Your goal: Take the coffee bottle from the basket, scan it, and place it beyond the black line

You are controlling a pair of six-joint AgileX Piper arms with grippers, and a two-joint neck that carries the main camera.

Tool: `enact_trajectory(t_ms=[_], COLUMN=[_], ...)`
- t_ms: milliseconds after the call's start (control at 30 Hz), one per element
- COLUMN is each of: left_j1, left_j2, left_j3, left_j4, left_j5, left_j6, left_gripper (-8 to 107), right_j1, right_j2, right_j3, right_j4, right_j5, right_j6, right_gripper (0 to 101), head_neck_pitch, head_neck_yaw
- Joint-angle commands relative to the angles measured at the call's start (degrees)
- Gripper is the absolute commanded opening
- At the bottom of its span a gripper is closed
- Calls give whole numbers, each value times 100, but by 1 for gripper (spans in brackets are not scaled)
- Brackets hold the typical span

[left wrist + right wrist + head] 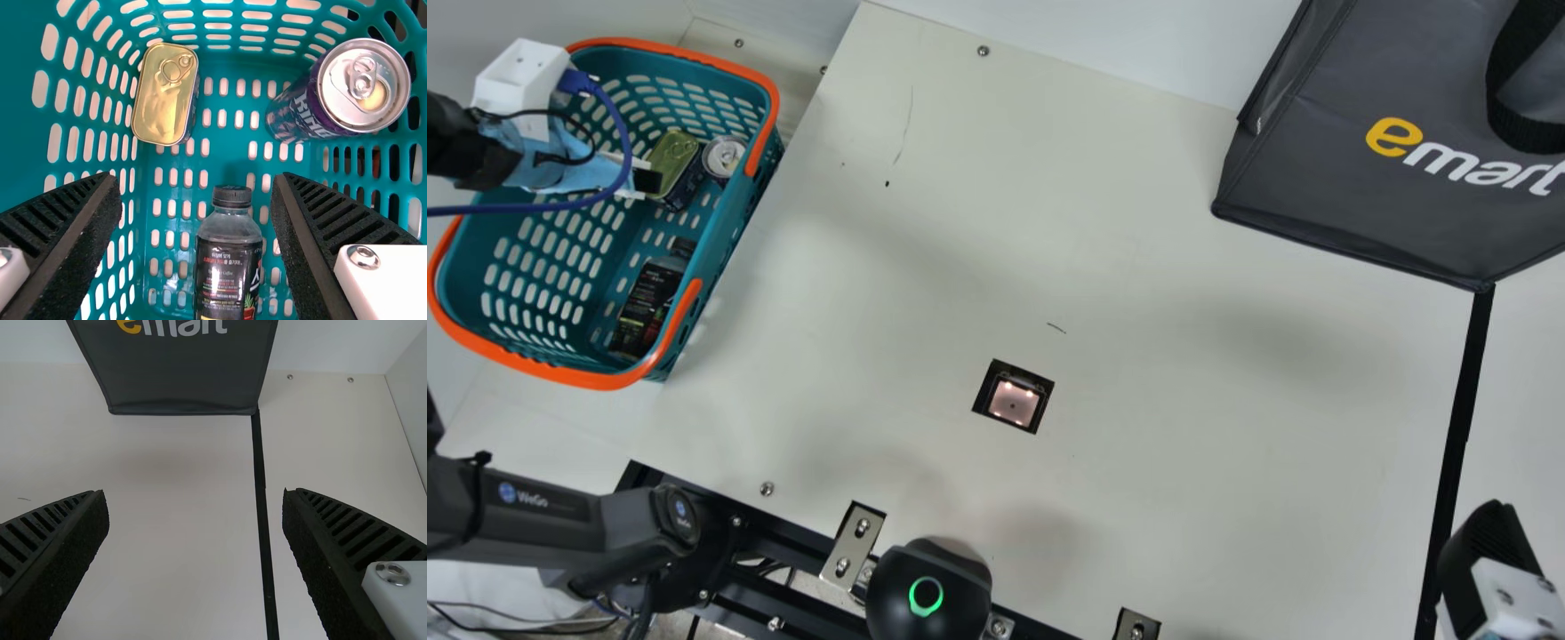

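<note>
Over the far part of the teal basket [734,240] is my left gripper [645,182]. The coffee bottle [649,302], dark-labelled with a black cap, lies in the basket's near part. In the left wrist view my left gripper [197,193] is open, with the bottle [230,260] lower down between its spread fingers and nothing held. My right gripper [1489,569] is at the table's right, by the black line [1467,391]. In the right wrist view my right gripper [197,507] stands open and empty above the line [261,500].
A gold-topped tin [163,93] and a purple can [333,93] share the basket. The scanner window [1014,400] is set in the table [1183,444]. A dark grey bag [1352,160] stands at the back right, near the line's far end.
</note>
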Motion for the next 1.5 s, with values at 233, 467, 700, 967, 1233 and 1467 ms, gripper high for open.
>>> enact_trajectory(t_ms=[233, 467, 700, 967, 1233, 1467], left_j1=[13, -14, -66, -116, -177, -216], left_j2=[299, 496, 696, 927, 1224, 1525], left_j3=[-24, 123, 278, 439, 466, 389], left_j4=[67, 48, 13, -15, -66, -89], left_j5=[-46, -210, -416, -674, -923, -1136], left_j6=[89, 214, 335, 459, 531, 541], left_gripper=[90, 90, 90, 90, 90, 90], right_j1=[0, 0, 0, 0, 0, 0], right_j2=[0, 0, 0, 0, 0, 0], right_j3=[0, 0, 0, 0, 0, 0], right_j4=[0, 0, 0, 0, 0, 0], right_j5=[0, 0, 0, -13, -13, -13], right_j6=[0, 0, 0, 0, 0, 0], right_gripper=[91, 91, 91, 91, 91, 91], head_neck_pitch=[-157, -157, -157, -157, -157, -157], head_neck_yaw=[14, 14, 14, 14, 14, 14])
